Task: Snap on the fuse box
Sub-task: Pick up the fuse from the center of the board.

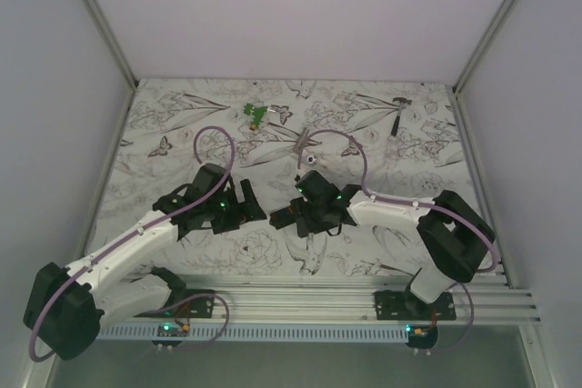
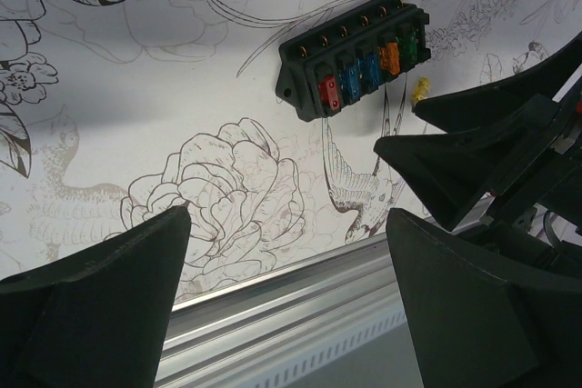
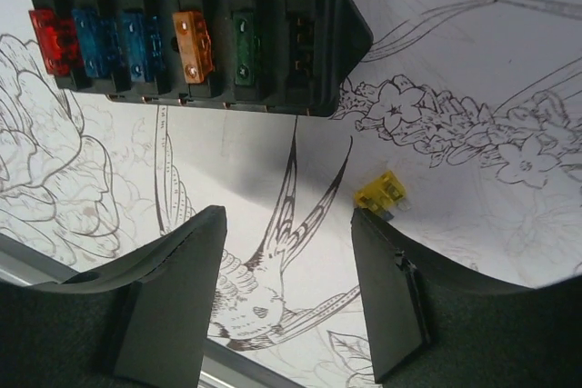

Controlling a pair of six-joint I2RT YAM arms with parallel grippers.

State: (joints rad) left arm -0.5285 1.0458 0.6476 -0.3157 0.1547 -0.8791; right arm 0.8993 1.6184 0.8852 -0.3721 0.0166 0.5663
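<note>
From above, both arms are bent in over the flower-printed surface [image 1: 164, 124], and the left gripper [image 1: 250, 206] and right gripper [image 1: 284, 220] are nose to nose near the middle. Whatever sits between them is lost in dark shapes from up here. A green clip [image 1: 256, 115] lies far off at 12 o'clock and a small hammer [image 1: 398, 114] out at 1 o'clock, both well apart from the action.

Over to the left wrist, and there it is: the fuse box [image 2: 359, 61] lies flat on the surface at 1 o'clock from the jaws. It has red, blue, blue, orange and green fuses in a row. A loose yellow fuse [image 2: 419, 91] sits just beside its end. The left jaws are spread wide with nothing between them. The right gripper's dark fingers crowd in at 3 o'clock.

Now the right wrist. The box fills 11 o'clock, and its last slot, next to the green fuse, looks bare. The yellow fuse sits at 2 o'clock, just off the tip of the right-hand finger [image 3: 386, 288]. These jaws are also parted and carrying nothing.

By my read this is the approach, with nothing picked up or pressed yet. The next move looks like the right jaws shifting toward 2 o'clock to pinch that fuse upright. The left jaws could steady the box for the push.
</note>
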